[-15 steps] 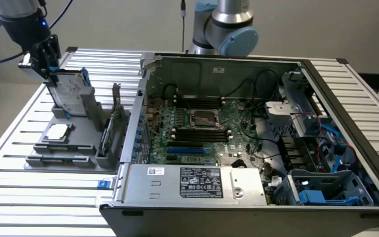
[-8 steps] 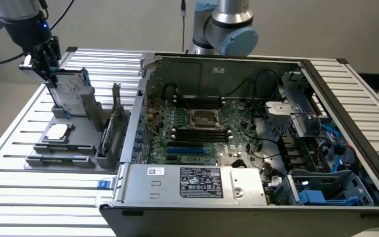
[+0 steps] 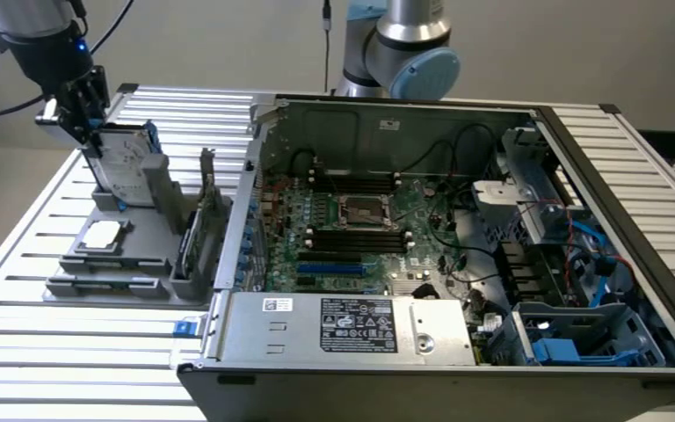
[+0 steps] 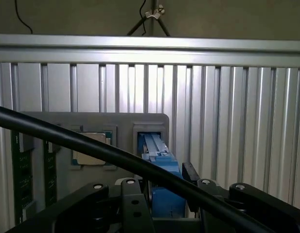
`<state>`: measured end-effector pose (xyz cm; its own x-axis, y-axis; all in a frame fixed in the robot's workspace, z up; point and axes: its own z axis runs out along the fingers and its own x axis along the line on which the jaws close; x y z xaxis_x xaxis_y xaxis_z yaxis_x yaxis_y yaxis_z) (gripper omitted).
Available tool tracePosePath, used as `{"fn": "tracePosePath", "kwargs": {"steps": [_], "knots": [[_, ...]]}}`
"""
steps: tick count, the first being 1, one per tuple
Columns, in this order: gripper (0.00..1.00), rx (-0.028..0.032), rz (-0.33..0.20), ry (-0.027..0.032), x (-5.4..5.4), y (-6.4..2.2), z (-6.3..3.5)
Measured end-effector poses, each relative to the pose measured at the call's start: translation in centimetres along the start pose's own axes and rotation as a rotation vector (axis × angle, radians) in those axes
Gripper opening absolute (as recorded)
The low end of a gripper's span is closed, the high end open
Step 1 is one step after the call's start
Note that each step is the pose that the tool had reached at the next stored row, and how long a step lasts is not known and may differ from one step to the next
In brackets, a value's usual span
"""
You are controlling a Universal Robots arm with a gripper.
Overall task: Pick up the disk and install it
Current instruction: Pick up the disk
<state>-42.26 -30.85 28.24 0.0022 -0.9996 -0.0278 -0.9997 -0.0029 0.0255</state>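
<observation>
Disk [image 3: 127, 160] stands upright in grey holder [image 3: 138, 264] at the exterior view's left, on the slatted surface [image 3: 32, 352]. Gripper [image 3: 89, 132] sits over its top edge, jaws apart either side of the blue rail. Square chip [image 3: 101, 235] lies flat in the same holder. Open computer case [image 3: 373, 132] stands just beside, to the right

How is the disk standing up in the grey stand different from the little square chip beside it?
The disk stands up on its edge; the chip lies flat. The disk is a bigger rectangle; the chip is a small square. The disk has blue rails; the chip has none. Both are silvery and sit in the grey holder.
</observation>
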Motion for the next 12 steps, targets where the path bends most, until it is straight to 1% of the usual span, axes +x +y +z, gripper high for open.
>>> {"fn": "tracePosePath", "kwargs": {"steps": [2,8,10,11,12], "knots": [[0.44,-0.0001,0.0,0.001,-0.02,0.0,0.04],[0.44,0.0001,0.003,0.0011,-0.03,0.0,0.06],[0.42,0.0002,0.004,0.001,-0.03,0.0,0.06],[0.36,0.0001,0.004,0.0009,-0.03,0.0,0.06],[0.36,0.0002,0.005,0.001,-0.03,0.0,0.06]]}}
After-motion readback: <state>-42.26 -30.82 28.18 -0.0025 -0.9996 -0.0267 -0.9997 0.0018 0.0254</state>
